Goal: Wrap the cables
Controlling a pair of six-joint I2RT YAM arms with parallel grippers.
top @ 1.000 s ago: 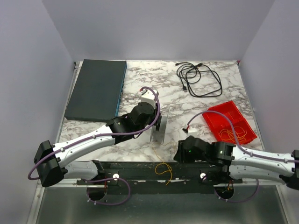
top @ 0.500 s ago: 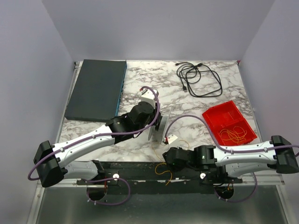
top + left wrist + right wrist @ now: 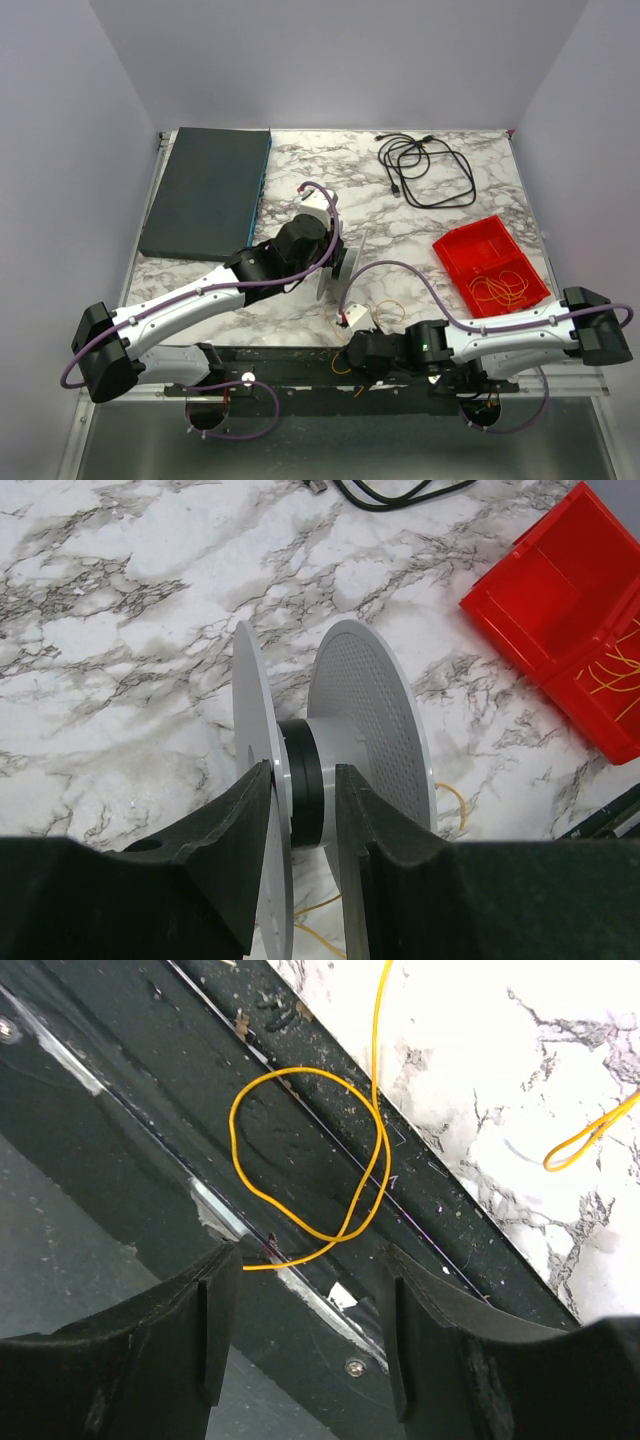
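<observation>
Looking from above, the left gripper holds the spool upright, and the cable trails over the table's near edge under the right gripper. Only the left wrist view shows fingers clamped on the hub. Only the right wrist view shows parted jaws straddling the cable's loop on the black rail; closing off-centre could miss so fine a wire.

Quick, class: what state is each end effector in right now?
Left end effector: closed on the spool.
Right end effector: open, empty, over yellow wire.
</observation>
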